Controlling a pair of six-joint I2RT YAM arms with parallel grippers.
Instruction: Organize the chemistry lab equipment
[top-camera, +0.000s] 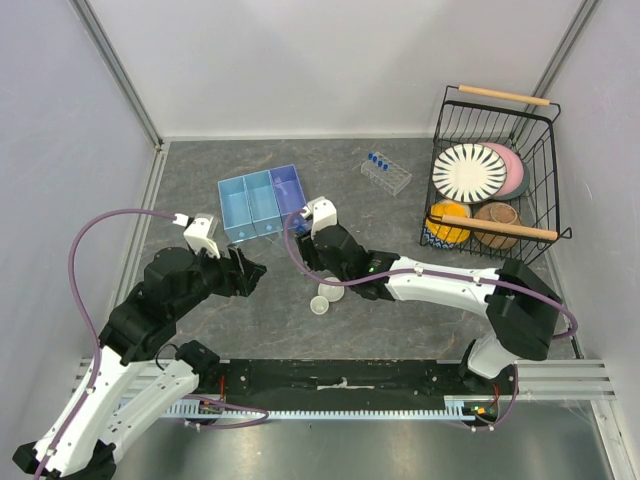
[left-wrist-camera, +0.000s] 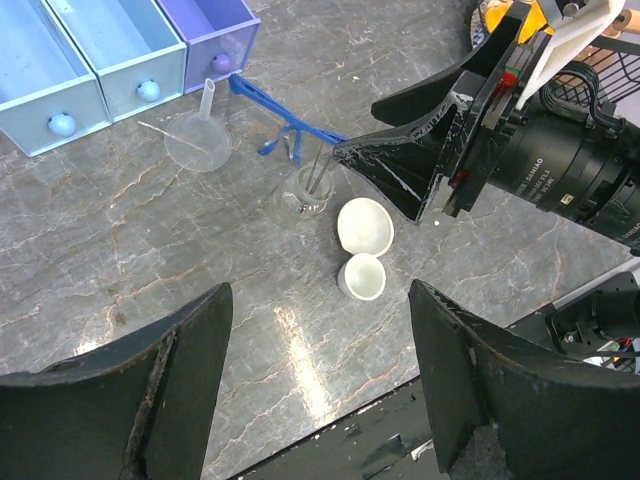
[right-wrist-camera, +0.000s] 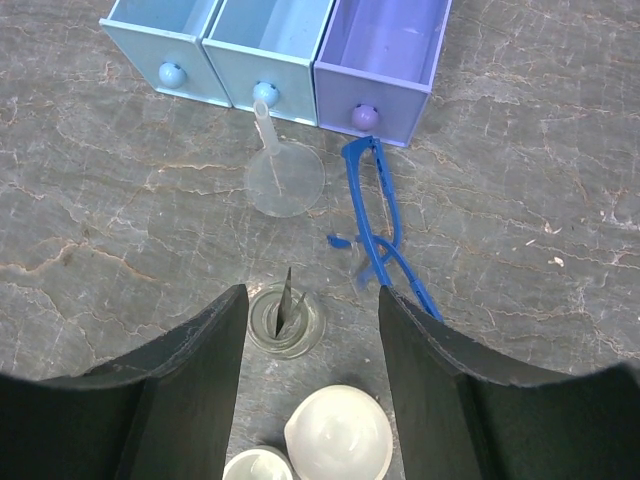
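Observation:
Two small white round dishes (top-camera: 330, 290) (top-camera: 320, 305) sit side by side on the grey table. My right gripper (right-wrist-camera: 310, 300) hovers open over them, with the larger dish (right-wrist-camera: 340, 435) and a small glass beaker (right-wrist-camera: 285, 320) showing between its fingers. Blue-framed safety glasses (right-wrist-camera: 375, 215) lie just beyond, next to a clear funnel (right-wrist-camera: 283, 175). My left gripper (left-wrist-camera: 318, 290) is open and empty, to the left of the dishes (left-wrist-camera: 365, 225), and sees the right gripper (left-wrist-camera: 400, 170) above the beaker (left-wrist-camera: 305, 190). The clear tube rack (top-camera: 386, 172) with blue-capped tubes (top-camera: 377, 158) stands at the back, just right of centre.
Three open drawer boxes, two light blue and one purple (top-camera: 262, 203), stand at the back left. A black wire basket (top-camera: 545, 170) with plates and bowls fills the right side. White walls enclose the table on three sides.

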